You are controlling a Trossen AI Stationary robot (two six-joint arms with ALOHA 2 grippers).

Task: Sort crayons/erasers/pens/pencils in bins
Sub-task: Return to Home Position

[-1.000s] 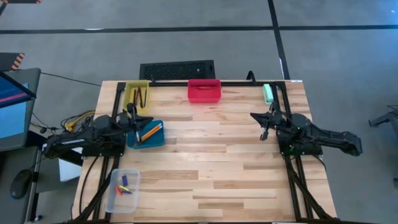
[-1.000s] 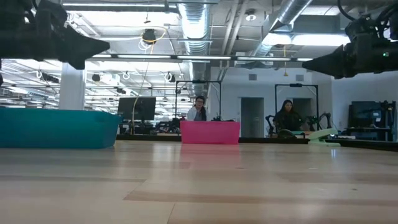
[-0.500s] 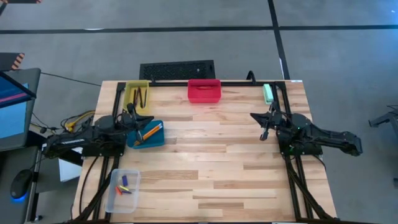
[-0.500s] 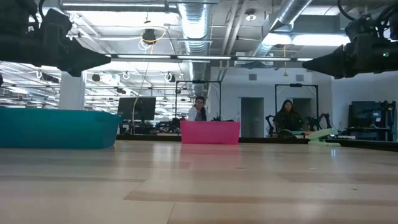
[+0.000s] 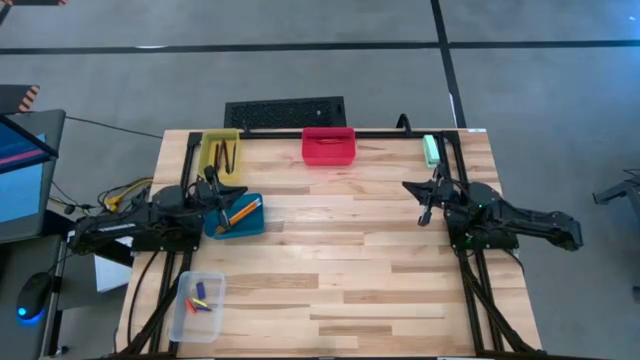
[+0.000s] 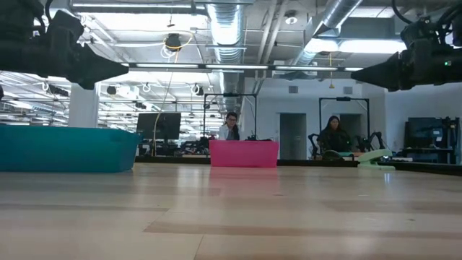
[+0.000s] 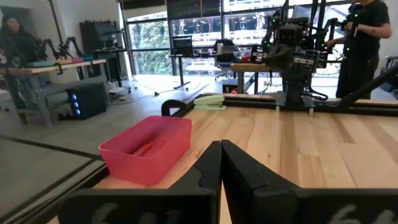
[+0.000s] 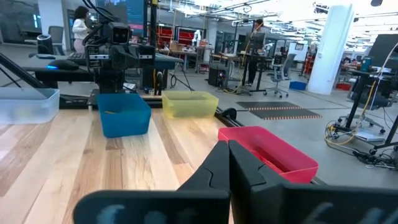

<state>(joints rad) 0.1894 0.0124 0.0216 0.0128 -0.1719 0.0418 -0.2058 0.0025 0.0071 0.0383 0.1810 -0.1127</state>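
The left hand [image 5: 214,187] is seen near the left edge of the table [image 5: 350,260], with its two dark fingers [image 7: 208,163] pressed together and nothing between them. It hangs just beside the teal-blue plastic bin [image 5: 235,216]. The right hand [image 5: 421,196] is seen near the right edge, and its fingers [image 8: 225,160] are also pressed together on nothing.

Inside the teal-blue bin, long thin orange pencils [image 5: 240,212] can be seen, lying slanted. Toward the far left corner stands the yellow plastic bin [image 5: 221,152], and long thin dark pens [image 5: 226,154] lie in it. At the middle of the far edge stands the red plastic bin [image 5: 329,145]; something thin may lie inside it, but what it is cannot be told. Near the front left corner stands the clear see-through bin [image 5: 198,304], with small blue, yellow and orange-red erasers [image 5: 202,297] in it.

No loose sticks or blocks are seen on the bare wood, so the sorting is judged to be nearly or fully done.

All these things are judged to be very light. The pencils and pens would be stiff, smooth and quick to roll, so they are best pinched across the middle. The crayons could snap if squeezed hard. The erasers would be a bit soft and grippy, best held by their flat sides.
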